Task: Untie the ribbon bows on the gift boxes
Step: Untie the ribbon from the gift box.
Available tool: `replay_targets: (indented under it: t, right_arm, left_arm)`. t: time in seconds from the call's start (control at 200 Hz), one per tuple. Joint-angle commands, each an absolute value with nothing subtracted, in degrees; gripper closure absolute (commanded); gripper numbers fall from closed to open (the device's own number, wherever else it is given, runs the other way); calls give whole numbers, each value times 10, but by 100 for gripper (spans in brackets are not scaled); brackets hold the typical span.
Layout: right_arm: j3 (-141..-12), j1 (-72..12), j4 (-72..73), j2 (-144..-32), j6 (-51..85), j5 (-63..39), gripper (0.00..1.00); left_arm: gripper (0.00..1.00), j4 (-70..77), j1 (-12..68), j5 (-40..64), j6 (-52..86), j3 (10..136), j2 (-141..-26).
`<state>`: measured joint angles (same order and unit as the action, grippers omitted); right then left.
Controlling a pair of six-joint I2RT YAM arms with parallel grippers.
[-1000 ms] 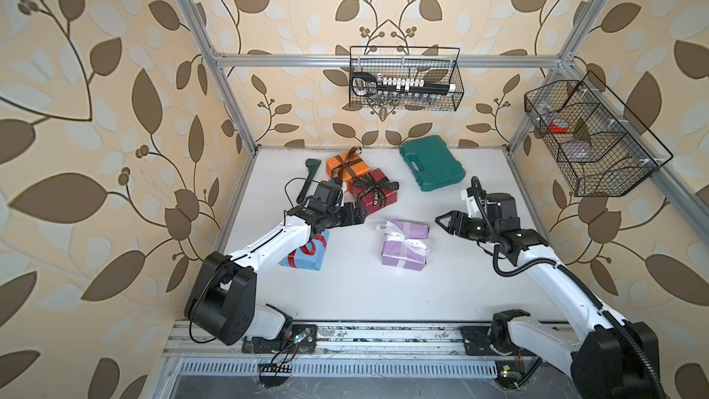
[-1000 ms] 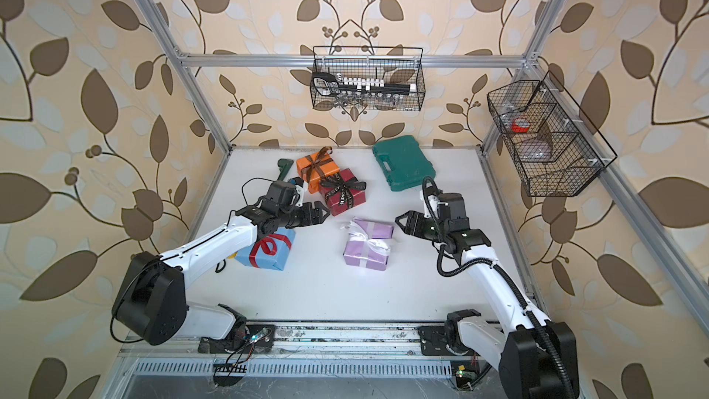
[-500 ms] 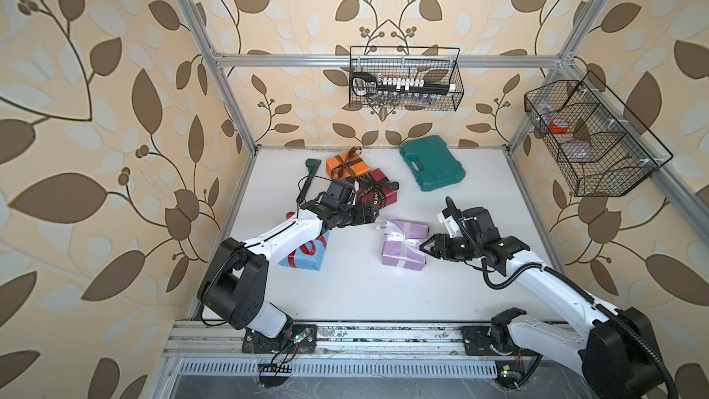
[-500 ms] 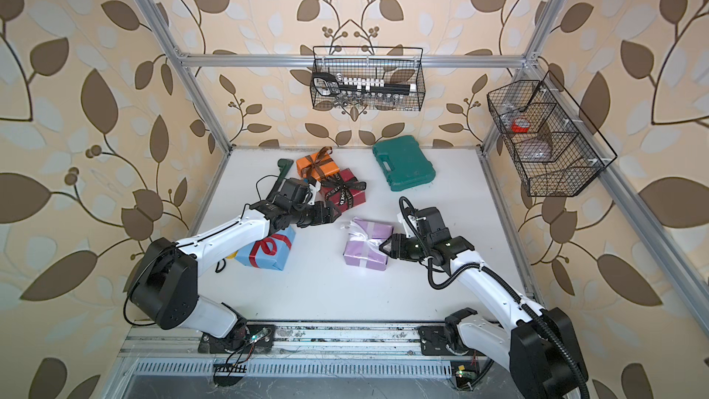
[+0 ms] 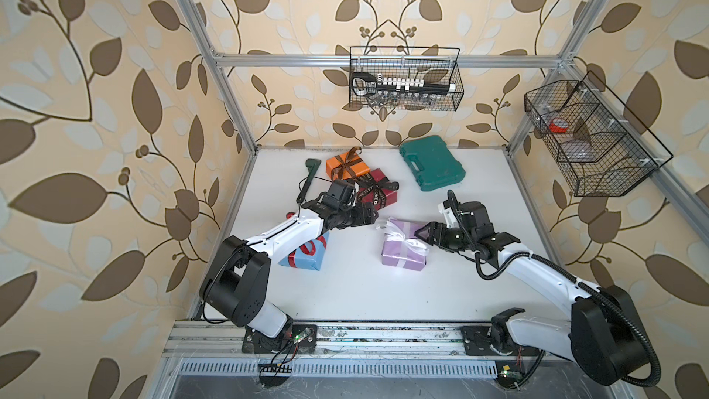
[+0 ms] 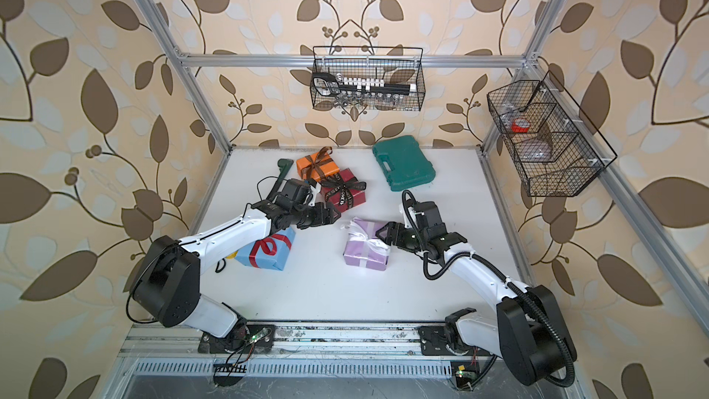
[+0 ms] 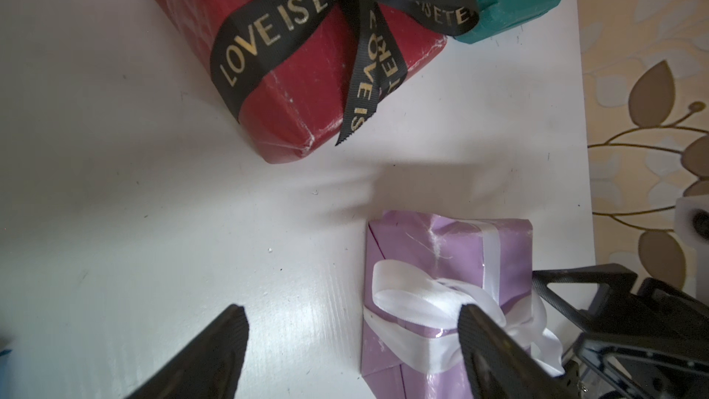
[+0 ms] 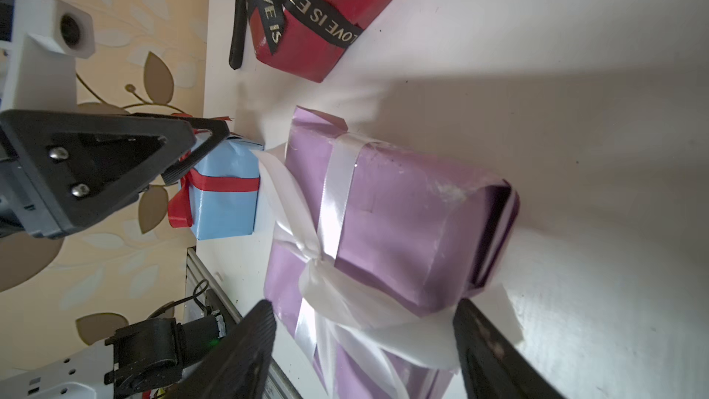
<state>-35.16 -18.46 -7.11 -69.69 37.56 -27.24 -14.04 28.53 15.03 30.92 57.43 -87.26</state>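
Jaws gape empty on left gripper (image 5: 371,213) and right gripper (image 5: 419,232); tugging white bow (image 5: 402,237) could drag unpinned lilac box (image 5: 411,262).

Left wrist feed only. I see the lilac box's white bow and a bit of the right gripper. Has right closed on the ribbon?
Observer: No. In the right wrist view, the right gripper has its jaws apart, either side of the white ribbon on the lilac box.
Operator: Where's the blue box?
Observer: In both top views, the light blue box lies partly under the left arm.
Operator: Orange box's bow?
Observer: The brown bow on the orange box is tied; no gripper touches it.
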Motion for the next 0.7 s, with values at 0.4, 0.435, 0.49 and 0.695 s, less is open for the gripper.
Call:
replay_targets:
  t: [0.4,0.435,0.49,0.695]
  right_arm:
    - [-345,-184,-82,-721,287,-228,28]
    - [-343,-184,-75,-724,291,-239,29]
    - [-343,-185,-68,-729,295,-248,33]
    - [-336,-185,-61,-733,302,-274,51]
  left_arm:
    - [12,-146,295,166,316,597,-882]
    - [12,-146,296,167,318,598,-884]
    - [12,-146,298,167,318,599,-884]
    - [13,-149,301,167,318,603,-885]
